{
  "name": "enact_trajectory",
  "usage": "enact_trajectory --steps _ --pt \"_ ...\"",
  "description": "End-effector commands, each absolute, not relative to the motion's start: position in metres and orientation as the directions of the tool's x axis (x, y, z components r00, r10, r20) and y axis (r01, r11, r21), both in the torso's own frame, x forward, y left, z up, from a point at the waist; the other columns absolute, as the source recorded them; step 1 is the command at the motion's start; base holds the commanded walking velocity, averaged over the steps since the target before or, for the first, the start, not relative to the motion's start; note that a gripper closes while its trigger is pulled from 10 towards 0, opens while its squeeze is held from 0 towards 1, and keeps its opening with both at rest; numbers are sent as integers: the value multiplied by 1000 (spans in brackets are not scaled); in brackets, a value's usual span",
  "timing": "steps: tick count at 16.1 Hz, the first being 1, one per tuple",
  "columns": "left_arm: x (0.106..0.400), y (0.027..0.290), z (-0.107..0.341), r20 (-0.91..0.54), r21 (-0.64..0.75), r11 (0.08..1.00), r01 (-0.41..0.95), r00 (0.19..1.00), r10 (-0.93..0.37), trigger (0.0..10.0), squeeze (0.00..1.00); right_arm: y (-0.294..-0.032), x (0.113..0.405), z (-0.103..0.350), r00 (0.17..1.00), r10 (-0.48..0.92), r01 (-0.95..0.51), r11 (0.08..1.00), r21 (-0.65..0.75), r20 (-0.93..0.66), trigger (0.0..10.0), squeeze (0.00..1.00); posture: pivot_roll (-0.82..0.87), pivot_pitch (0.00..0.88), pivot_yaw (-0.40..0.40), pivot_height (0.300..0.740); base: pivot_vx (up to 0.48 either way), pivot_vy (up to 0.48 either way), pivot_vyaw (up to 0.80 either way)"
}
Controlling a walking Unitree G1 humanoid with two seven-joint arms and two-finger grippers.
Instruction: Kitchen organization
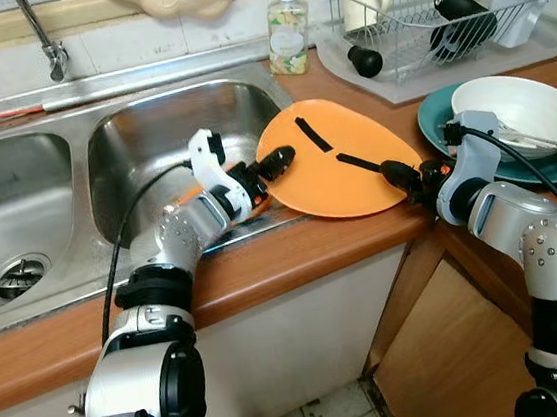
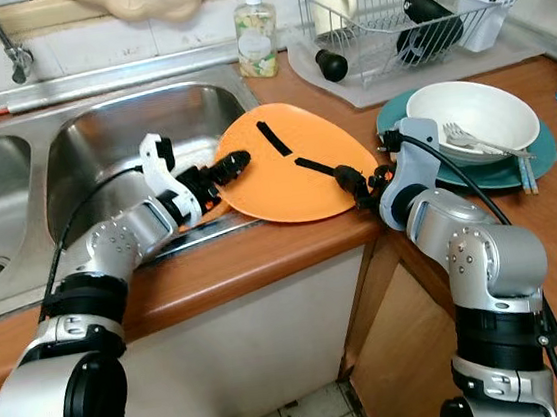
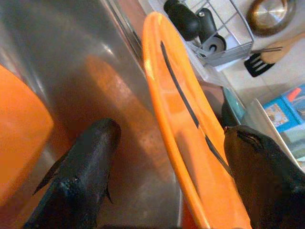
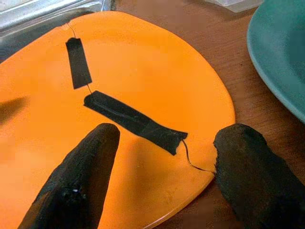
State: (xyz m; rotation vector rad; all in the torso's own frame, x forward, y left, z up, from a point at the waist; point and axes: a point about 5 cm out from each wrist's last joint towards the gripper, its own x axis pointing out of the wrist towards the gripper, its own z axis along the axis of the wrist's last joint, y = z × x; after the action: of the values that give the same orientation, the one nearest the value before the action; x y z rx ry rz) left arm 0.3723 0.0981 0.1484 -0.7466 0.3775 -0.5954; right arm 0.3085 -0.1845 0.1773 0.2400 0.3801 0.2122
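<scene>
Orange plate (image 1: 338, 156), mended with black tape, is propped between the sink (image 1: 151, 148) and the brown counter (image 1: 294, 257). Its edge at 9 o'clock is straddled by the left pincer (image 1: 278, 158), whose fingers are spread apart, one on each side of the rim. The plate's 3 o'clock edge is met by the right pincer (image 1: 395, 173), also spread wide. A white bowl (image 1: 519, 111) on a teal plate (image 1: 439, 115) is seen at 3 o'clock.

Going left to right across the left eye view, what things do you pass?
Left sink basin → faucet → right sink basin → left gripper → orange plate → right gripper → white bowl on teal plate.
</scene>
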Motion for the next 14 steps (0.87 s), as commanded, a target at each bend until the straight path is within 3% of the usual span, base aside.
enact_trajectory --steps 1,2,9,14 --pt "376 96 158 -66 -722 563 402 770 -635 431 0 -175 310 170 879 297 -194 938 289 -374 10000 0 -43 0 73 716 0 0 0" --pt "376 96 160 -46 -725 550 414 768 -639 0 0 -175 310 170 879 298 -195 937 289 -373 10000 0 -43 0 74 716 0 0 0" --pt "368 95 175 125 -697 436 570 694 -709 0 0 -173 313 170 884 299 -201 937 285 -358 10000 0 -33 0 72 716 0 0 0" --pt "371 98 170 81 -697 483 530 727 -682 0 0 -173 314 175 891 301 -214 939 270 -340 10000 0 -34 0 72 716 0 0 0"
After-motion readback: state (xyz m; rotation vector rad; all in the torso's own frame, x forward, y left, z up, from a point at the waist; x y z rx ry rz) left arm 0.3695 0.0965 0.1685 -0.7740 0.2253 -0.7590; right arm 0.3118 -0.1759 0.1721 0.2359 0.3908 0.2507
